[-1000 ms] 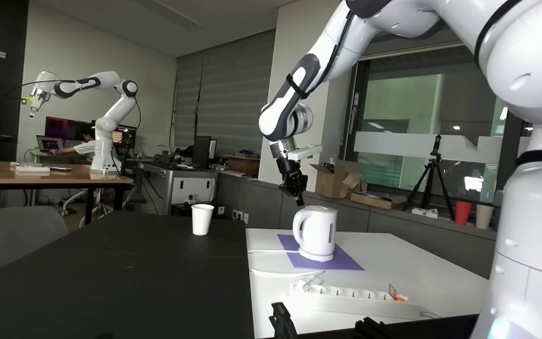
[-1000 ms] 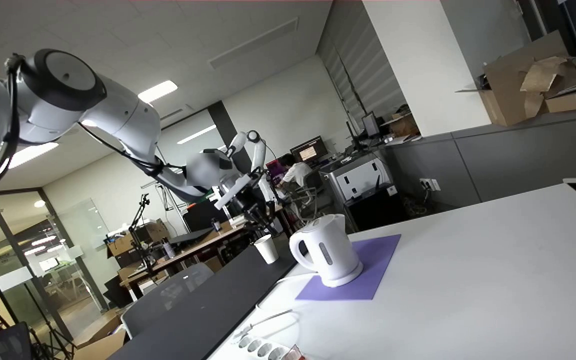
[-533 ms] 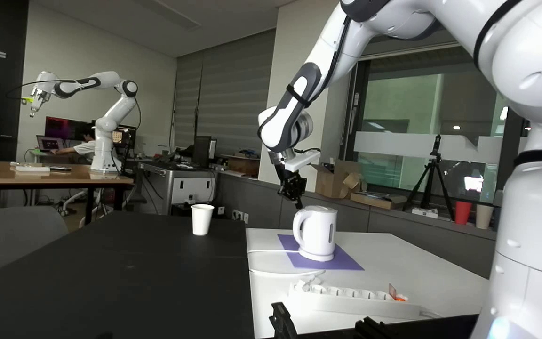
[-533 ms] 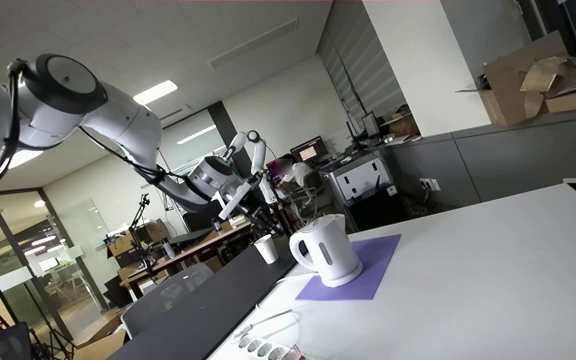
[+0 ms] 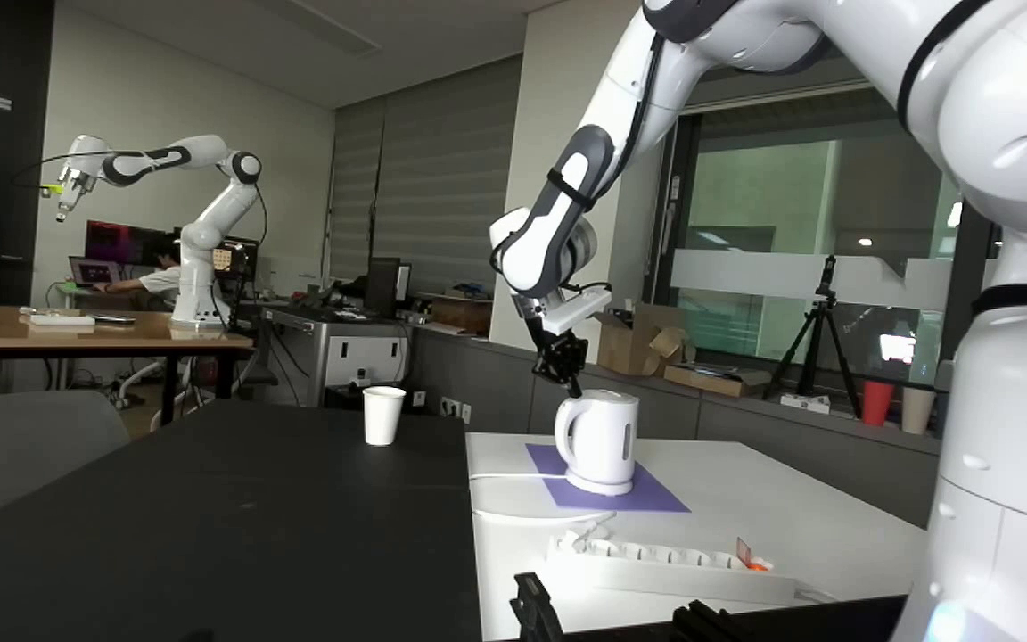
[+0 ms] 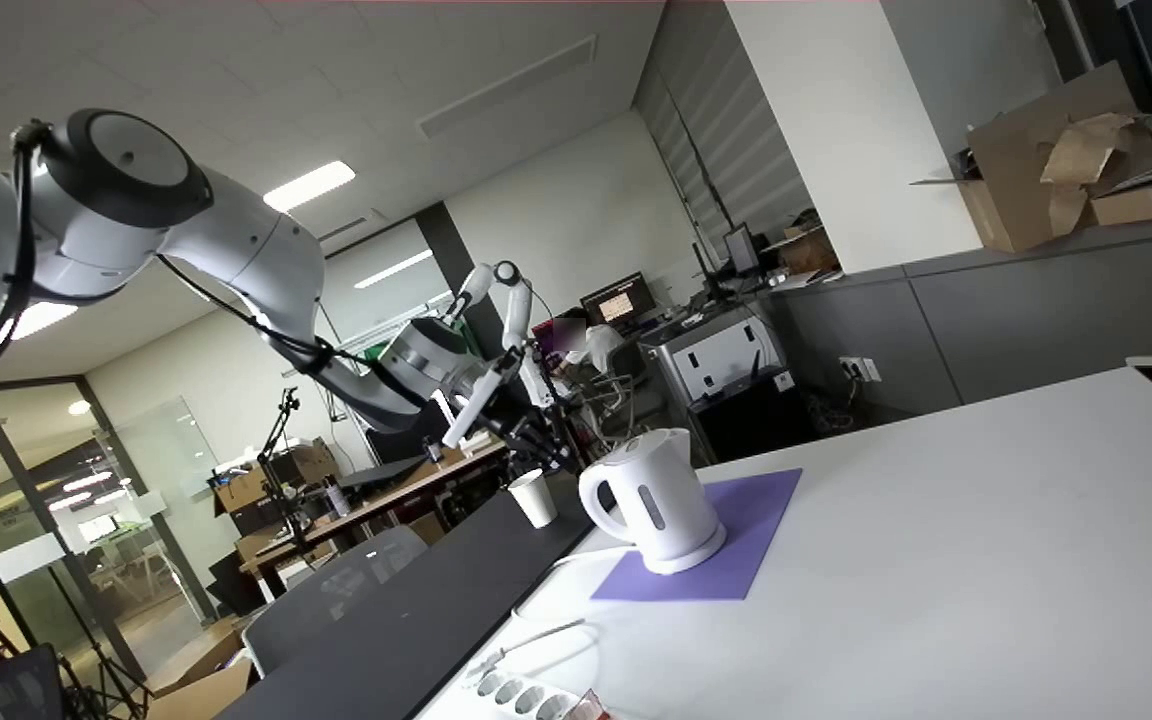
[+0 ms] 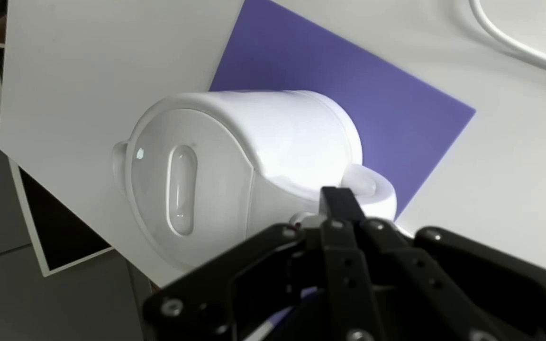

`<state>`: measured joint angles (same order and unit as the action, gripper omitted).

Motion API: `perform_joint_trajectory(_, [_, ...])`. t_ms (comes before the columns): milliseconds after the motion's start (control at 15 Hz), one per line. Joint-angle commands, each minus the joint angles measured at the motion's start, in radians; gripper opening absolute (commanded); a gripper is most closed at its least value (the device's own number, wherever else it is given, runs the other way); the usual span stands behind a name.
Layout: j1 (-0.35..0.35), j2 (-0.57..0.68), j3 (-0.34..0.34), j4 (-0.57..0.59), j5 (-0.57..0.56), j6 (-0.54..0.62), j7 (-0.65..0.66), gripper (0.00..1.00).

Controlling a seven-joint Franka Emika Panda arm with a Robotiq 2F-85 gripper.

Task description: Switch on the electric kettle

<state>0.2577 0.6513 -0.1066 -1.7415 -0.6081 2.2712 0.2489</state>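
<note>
The white electric kettle (image 5: 604, 446) stands upright on a purple sheet, as it does in an exterior view (image 6: 664, 505). Its lid (image 7: 211, 189) and loop handle (image 7: 382, 199) show in the wrist view. A small pale switch piece with a red mark (image 7: 307, 219) sits at the top of the handle, partly hidden by my fingers. My gripper (image 7: 341, 201) is shut and empty, its tips over the handle top beside that piece. In both exterior views my gripper (image 5: 574, 390) (image 6: 576, 463) is at the kettle's upper rear; I cannot tell whether it touches.
The purple sheet (image 5: 661, 499) lies on the white table (image 6: 936, 560). A white power strip (image 5: 674, 575) with cables lies nearer the base. A white paper cup (image 5: 382, 415) stands on the black table (image 5: 299, 535) alongside.
My gripper has lowered and tilted, and its tips have come closer to the top of the kettle's handle. The kettle and cup have not moved.
</note>
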Motion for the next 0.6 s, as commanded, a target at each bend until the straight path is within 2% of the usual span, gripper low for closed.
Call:
perform_joint_trajectory(0, [0.012, 0.002, -0.017, -0.011, -0.045, 0.032, 0.074, 0.0])
perform_joint_trajectory(533, [0.013, 0.019, -0.023, -0.01, -0.084, 0.095, 0.126, 0.0])
